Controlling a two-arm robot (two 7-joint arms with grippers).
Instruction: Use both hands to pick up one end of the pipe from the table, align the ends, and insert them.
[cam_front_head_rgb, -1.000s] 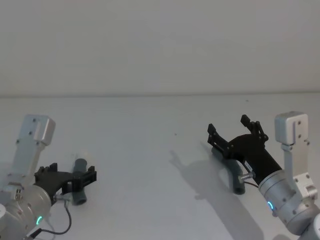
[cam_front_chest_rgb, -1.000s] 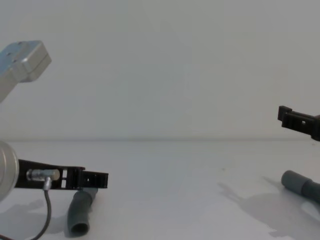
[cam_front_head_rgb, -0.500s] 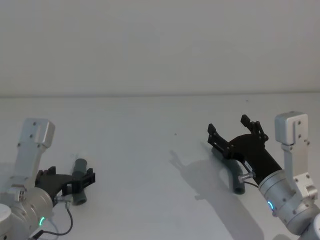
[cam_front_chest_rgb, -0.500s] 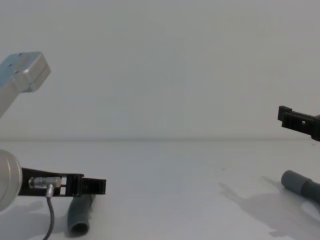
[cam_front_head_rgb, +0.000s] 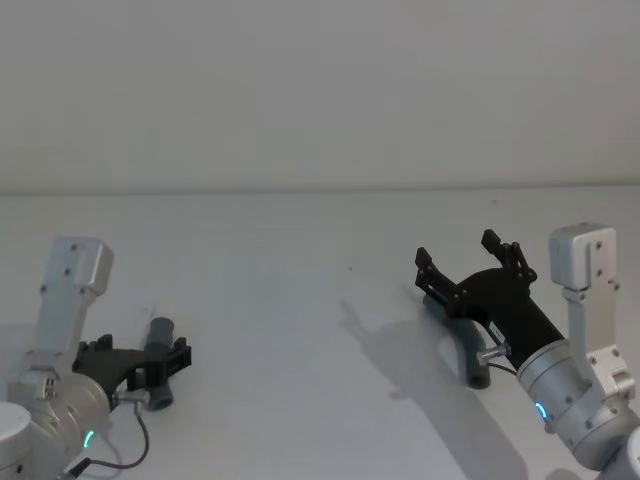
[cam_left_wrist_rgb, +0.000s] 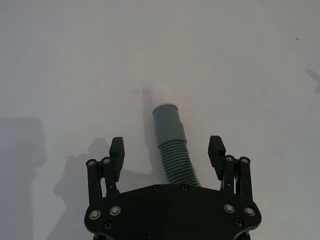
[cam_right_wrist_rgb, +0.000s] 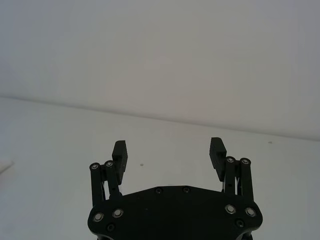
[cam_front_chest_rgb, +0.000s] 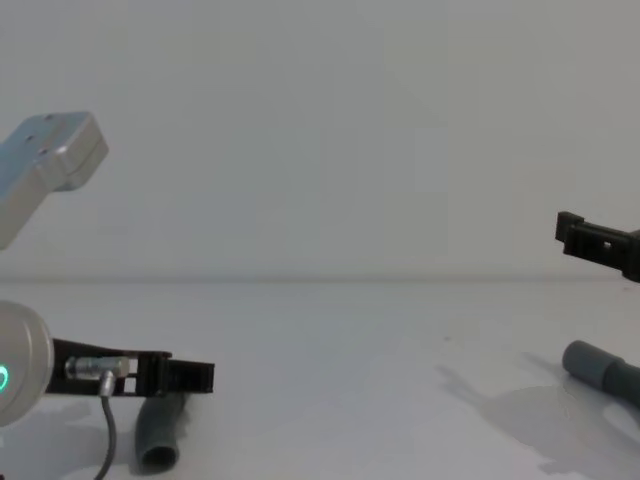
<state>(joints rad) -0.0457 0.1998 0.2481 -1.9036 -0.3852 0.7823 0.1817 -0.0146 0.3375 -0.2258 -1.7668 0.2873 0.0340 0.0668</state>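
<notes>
Two pieces of the pipe lie on the white table (cam_front_head_rgb: 300, 330). My left gripper (cam_front_head_rgb: 165, 362) hangs open low over the left piece (cam_front_head_rgb: 158, 340). In the left wrist view its fingers (cam_left_wrist_rgb: 116, 150) straddle the ribbed pipe (cam_left_wrist_rgb: 177, 162) just behind the grey cuff (cam_left_wrist_rgb: 167, 120), one of the ends, with its white tip (cam_left_wrist_rgb: 161, 94). From the chest, the left gripper (cam_front_chest_rgb: 195, 376) sits above that piece's hollow near end (cam_front_chest_rgb: 158, 445). My right gripper (cam_front_head_rgb: 458, 252) is open in the air above the right piece (cam_front_head_rgb: 468, 355), holding nothing (cam_right_wrist_rgb: 169, 150).
A plain white wall (cam_front_head_rgb: 320, 90) rises behind the table. A thin cable (cam_front_chest_rgb: 103, 430) hangs from my left wrist near the table. The right piece's grey cuff (cam_front_chest_rgb: 595, 365) lies low on the table under the raised right gripper (cam_front_chest_rgb: 572, 232).
My left gripper has sunk lower and drawn back slightly over the left piece, still open. The right arm and both pipe pieces have not moved.
</notes>
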